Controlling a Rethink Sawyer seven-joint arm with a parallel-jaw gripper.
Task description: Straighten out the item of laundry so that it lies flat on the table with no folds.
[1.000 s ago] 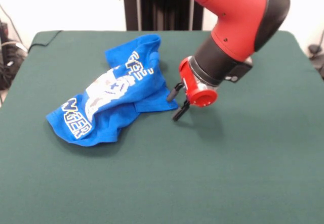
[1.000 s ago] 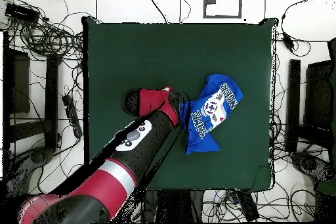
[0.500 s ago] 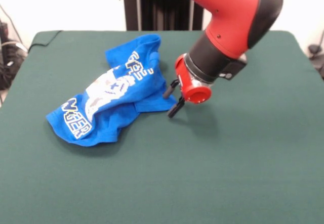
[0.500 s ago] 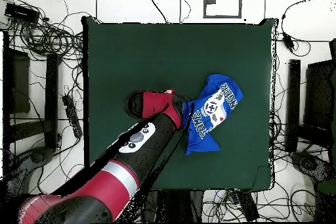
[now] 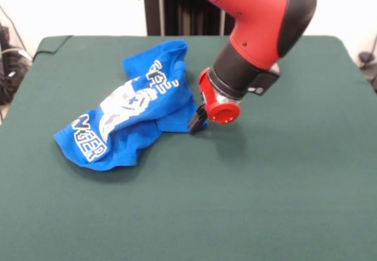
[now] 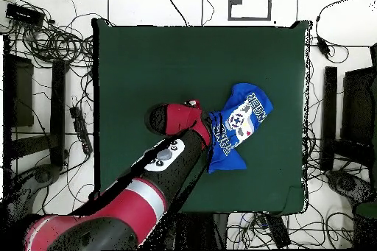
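White lettering (unreadable, creased) crosses the crumpled blue T-shirt [image 5: 126, 111].

Arm [image 5: 259, 19] bent down, gripper [image 5: 197, 118] tilted low, jaws closed together.

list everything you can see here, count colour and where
t-shirt: one, bright blue with white lettering and a white-grey print, crumpled and folded on the table, left of centre in the front view
table: one, dark green cloth top, fills most of both views
cables: many, black, on the floor around the table in the overhead view
black post: one, behind the table's far edge
arm: one, red and black, coming down beside the shirt
gripper: one, black fingers on a red wrist, shut on the shirt's edge
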